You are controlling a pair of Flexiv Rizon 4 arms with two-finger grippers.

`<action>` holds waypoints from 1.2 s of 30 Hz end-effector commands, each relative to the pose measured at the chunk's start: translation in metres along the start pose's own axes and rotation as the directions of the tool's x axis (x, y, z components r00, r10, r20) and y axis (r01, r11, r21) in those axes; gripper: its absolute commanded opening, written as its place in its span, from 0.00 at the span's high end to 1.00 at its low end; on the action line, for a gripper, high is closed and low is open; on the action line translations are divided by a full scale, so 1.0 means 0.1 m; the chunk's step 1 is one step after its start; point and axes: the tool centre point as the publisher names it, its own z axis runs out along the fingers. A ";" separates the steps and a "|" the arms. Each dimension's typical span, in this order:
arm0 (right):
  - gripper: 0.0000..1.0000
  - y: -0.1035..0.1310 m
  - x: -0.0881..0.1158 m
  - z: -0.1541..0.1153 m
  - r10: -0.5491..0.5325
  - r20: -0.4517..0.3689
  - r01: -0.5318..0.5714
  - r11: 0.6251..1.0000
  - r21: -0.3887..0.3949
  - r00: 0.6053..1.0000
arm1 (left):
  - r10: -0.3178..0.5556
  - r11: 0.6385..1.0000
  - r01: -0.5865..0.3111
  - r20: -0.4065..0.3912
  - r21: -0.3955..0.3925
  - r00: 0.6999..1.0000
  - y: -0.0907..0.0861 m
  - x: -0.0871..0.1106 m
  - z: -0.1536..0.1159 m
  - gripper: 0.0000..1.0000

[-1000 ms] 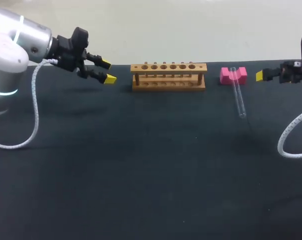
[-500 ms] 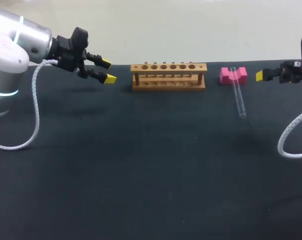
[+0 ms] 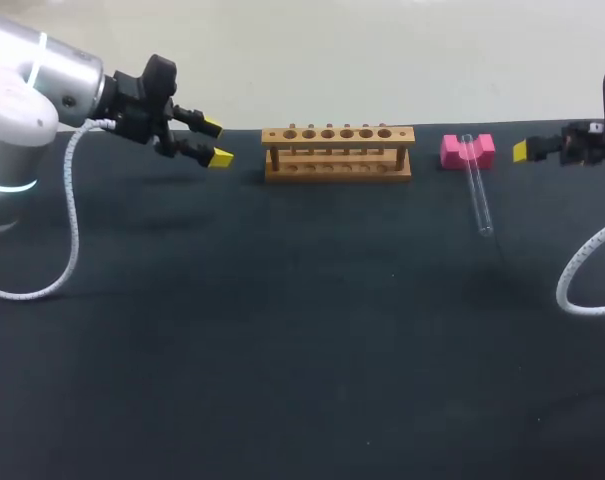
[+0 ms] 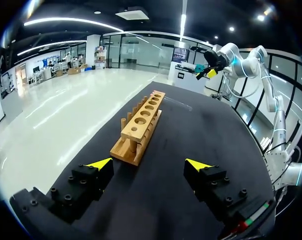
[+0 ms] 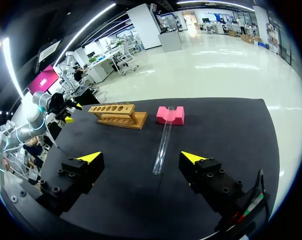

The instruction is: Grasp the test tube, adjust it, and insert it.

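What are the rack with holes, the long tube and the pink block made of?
The rack looks like light wood, tan and matte. The tube is see-through, glass or clear plastic: the dark table shows through it. The pink block looks matte, maybe foam or plastic; I cannot tell which.

The black tabletop (image 3: 282,350) is viewed from above and behind by the head camera, from well back. The left wrist view is cast low along the left hand (image 4: 149,164), the right along the right hand (image 5: 141,157), facing different ways. The pale wooden six-hole rack (image 3: 337,152) is shared by all three.
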 end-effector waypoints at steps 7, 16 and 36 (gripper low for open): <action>0.00 -0.09 0.00 0.45 -0.038 -0.035 0.044 0.979 0.197 0.999 | 0.003 1.000 -0.003 0.004 -0.002 1.000 -0.01 0.01 0.00 0.00; 0.00 -0.18 -0.05 0.69 -0.024 0.015 0.019 0.961 0.277 1.000 | 0.003 1.000 -0.003 0.004 -0.002 1.000 -0.01 0.01 0.00 0.00; 0.00 -0.28 -0.06 1.16 0.025 0.016 -0.029 0.934 0.356 1.000 | 0.003 1.000 -0.003 0.004 -0.002 1.000 -0.01 0.01 0.00 0.00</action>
